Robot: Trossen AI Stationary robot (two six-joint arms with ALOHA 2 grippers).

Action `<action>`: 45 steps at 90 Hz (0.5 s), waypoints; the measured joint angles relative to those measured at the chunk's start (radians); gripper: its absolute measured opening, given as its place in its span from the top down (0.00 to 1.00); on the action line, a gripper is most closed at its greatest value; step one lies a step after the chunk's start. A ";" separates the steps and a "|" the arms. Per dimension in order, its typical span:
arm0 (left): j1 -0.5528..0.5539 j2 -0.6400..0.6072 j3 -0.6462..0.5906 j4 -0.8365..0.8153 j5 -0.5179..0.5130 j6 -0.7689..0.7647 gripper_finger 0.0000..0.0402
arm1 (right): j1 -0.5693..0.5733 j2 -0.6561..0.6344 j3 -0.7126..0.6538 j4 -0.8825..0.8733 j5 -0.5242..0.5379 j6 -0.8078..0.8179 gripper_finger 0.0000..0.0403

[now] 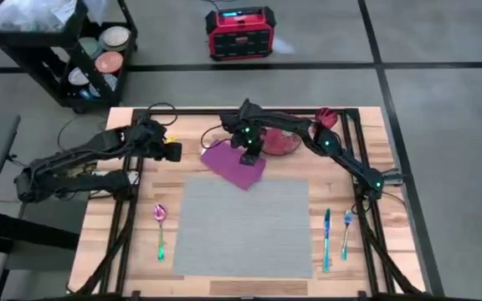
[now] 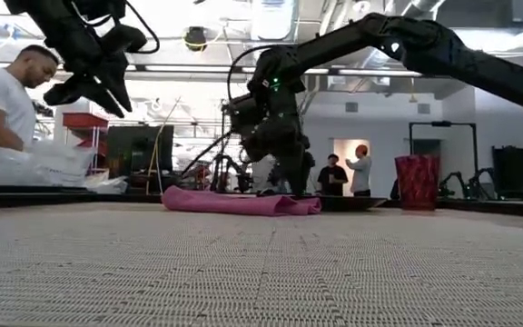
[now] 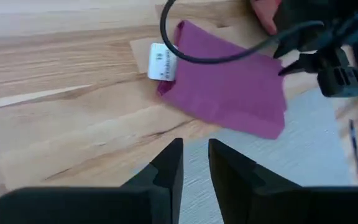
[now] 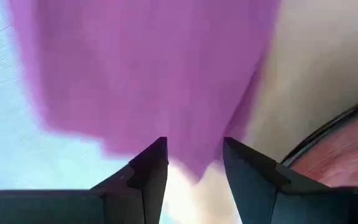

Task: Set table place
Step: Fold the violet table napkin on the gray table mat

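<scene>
Right gripper hovers over magenta napkin, fingers spread, nothing held. Napkin overlaps grey placemat far edge. Left gripper waits, fingers slightly apart.

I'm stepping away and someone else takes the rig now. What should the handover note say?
Right claw: open, low over the magenta napkin's far edge, holding nothing.
Left claw: open, empty, raised over the table left of the napkin.
Grey placemat lies flat at the near centre; the napkin overlaps its far edge.
Spoon lies left of the mat, two utensils right.
The red plate and red cup sit at the far side.
Left to do: place the napkin, plate and cup.
</scene>
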 joint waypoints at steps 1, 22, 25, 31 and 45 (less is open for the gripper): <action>0.000 0.000 0.000 0.002 0.001 0.000 0.85 | -0.003 0.003 0.000 0.002 -0.010 0.001 0.65; 0.000 0.000 0.000 0.008 0.000 -0.003 0.85 | -0.024 0.011 0.001 0.007 -0.089 0.010 0.65; 0.000 0.000 0.000 0.007 0.000 -0.003 0.85 | -0.024 0.011 0.001 0.004 -0.077 0.000 0.65; 0.000 0.000 0.000 0.007 0.000 -0.003 0.85 | -0.023 0.014 -0.001 0.009 -0.059 -0.001 0.65; 0.000 0.000 0.000 0.005 -0.001 -0.004 0.85 | -0.036 0.015 -0.001 0.007 -0.038 0.000 0.65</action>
